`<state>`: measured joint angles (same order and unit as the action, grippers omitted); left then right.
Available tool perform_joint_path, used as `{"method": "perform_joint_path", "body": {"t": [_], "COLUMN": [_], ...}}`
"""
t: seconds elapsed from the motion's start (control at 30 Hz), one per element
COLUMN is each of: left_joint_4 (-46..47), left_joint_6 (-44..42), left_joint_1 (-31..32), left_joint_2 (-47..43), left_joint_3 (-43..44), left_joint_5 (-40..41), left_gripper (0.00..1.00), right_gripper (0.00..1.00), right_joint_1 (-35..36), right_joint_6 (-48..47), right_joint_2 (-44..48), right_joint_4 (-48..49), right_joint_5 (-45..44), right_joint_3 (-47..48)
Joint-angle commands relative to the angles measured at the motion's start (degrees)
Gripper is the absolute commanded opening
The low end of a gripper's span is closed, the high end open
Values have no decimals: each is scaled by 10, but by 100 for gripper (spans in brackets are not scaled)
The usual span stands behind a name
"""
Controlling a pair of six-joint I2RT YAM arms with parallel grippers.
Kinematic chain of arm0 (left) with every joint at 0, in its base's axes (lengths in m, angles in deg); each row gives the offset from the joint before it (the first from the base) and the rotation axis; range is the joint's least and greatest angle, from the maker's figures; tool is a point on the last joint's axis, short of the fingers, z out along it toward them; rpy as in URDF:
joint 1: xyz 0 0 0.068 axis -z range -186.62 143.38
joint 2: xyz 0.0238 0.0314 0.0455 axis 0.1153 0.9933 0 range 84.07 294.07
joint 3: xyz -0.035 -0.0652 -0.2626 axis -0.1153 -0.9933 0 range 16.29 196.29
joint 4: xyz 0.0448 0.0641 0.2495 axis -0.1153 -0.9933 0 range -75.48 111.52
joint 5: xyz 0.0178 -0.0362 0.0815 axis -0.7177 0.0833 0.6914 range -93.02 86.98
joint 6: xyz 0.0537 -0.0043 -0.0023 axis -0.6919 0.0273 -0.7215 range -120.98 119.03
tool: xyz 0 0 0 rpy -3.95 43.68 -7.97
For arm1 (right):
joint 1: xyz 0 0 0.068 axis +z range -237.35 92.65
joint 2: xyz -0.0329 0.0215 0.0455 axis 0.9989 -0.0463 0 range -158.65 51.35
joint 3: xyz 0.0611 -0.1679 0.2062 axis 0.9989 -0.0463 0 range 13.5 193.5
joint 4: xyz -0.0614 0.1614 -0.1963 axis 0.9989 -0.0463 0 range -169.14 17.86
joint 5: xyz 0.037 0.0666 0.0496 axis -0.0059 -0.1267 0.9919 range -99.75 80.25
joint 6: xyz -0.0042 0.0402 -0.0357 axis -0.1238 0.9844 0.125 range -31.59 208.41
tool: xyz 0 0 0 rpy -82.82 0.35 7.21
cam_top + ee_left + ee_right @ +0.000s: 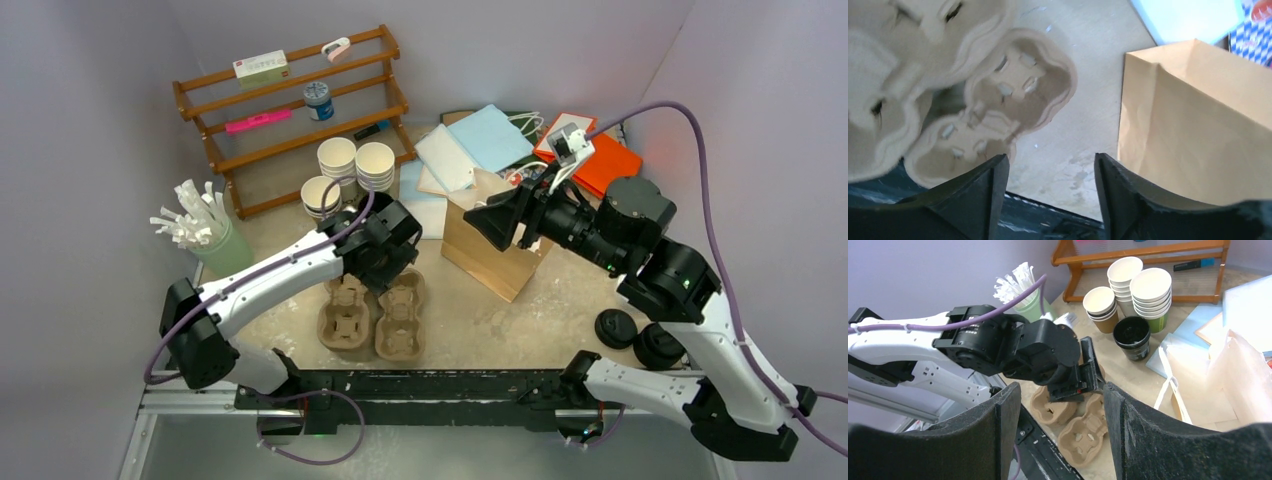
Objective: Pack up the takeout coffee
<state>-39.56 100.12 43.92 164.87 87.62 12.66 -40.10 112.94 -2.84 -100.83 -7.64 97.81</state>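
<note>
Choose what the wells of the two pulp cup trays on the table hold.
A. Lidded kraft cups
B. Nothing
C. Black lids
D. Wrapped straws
B: every well of the pulp cup trays that shows in the top and left wrist views is bare pulp, with nothing set in it.

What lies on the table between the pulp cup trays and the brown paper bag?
Nothing: bare tabletop separates the pulp cup trays from the brown paper bag, as the left wrist view shows.
</note>
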Motion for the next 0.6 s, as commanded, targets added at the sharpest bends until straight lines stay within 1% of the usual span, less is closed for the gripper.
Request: {"method": "perform_joint_path", "body": {"t": [0.0,0.03,0.07,0.1,0.13,0.17,0.2,0.27,0.33,0.37,0.4,0.47,0.57], "left_joint_4": [23,35,39,59,94,118,132,144,127,125,126,131,111], "left_joint_6": [-244,-341,-422,-518,-611,-680,-724,-815,-888,-942,-975,-1066,-1158], "left_joint_1": [1,1,1,1,1,2,-1,-3,-4,-3,-3,0,2], "left_joint_2": [36,44,48,44,32,15,0,-15,-1,8,18,38,72], "left_joint_3": [89,104,115,118,108,94,82,68,70,67,64,62,73], "left_joint_5": [85,88,79,42,-14,-58,-91,-141,-142,-149,-167,-239,-260], "left_gripper": [61,59,60,64,66,77,81,86,88,90,95,96,96], "right_gripper": [64,64,64,65,66,66,66,67,67,67,67,68,69], "right_joint_1": [2,2,1,2,2,1,2,2,2,2,2,2,2], "right_joint_6": [-12,-15,-17,-19,-19,-19,-20,-23,-25,-26,-26,-24,-24], "right_joint_2": [-10,-10,-9,-8,-7,-7,-7,-9,-12,-12,-11,-8,-9], "right_joint_4": [-21,-24,-25,-24,-22,-22,-22,-25,-30,-32,-33,-37,-48], "right_joint_5": [-3,-2,-6,-9,-12,-15,-16,-17,-18,-19,-19,-19,-33], "right_joint_3": [42,46,48,51,53,57,61,69,77,80,83,90,106]}}
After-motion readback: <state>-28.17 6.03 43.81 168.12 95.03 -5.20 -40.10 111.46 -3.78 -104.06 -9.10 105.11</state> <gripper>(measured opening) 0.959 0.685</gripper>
